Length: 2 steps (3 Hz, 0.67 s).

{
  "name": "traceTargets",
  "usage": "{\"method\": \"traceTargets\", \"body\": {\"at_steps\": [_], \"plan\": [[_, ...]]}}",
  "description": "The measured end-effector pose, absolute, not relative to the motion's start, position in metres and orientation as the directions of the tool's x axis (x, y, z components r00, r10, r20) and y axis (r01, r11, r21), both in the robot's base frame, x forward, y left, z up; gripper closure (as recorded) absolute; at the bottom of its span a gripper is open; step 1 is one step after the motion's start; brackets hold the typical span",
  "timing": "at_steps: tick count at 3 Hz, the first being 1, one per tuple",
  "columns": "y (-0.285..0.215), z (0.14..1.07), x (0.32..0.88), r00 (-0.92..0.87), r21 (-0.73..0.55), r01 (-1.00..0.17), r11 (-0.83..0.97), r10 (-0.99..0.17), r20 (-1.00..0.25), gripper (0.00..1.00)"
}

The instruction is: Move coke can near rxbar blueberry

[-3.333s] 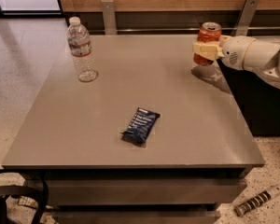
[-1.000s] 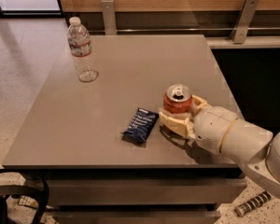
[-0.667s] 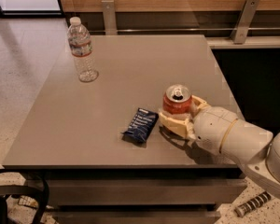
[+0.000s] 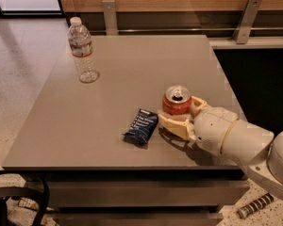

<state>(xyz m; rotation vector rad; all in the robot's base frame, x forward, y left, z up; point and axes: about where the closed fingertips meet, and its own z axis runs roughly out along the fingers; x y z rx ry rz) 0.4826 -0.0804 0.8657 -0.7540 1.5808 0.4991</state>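
The coke can [image 4: 176, 100], red with a silver top, stands upright on the grey table [image 4: 132, 65] near its front right. My gripper [image 4: 178, 117] reaches in from the right, its cream fingers [image 4: 172, 125] wrapped around the can's lower body, opening to release it. The rxbar blueberry [image 4: 141, 125], a flat dark navy wrapper, lies on the table just left of the can, a small gap between them.
A clear plastic water bottle [image 4: 82, 51] stands at the table's far left. A wooden wall with metal brackets [image 4: 110, 15] runs behind the table. The table's front edge is close below the can. A ribbed object [image 4: 253, 206] lies on the floor at lower right.
Over the last second the gripper has been opening. About three seconds ago the gripper held the can at the table's far right edge; the can now stands next to the bar.
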Motion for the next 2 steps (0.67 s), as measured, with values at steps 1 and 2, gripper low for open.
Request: {"method": "traceTargets", "body": {"at_steps": [1, 2], "plan": [[-0.0786, 0.8662, 0.4825, -0.033, -0.105, -0.716, 0.69, -0.184, -0.982, 0.13], [-0.0768, 0.8666, 0.4823, -0.031, -0.107, -0.718, 0.688, -0.185, -0.982, 0.0]]}}
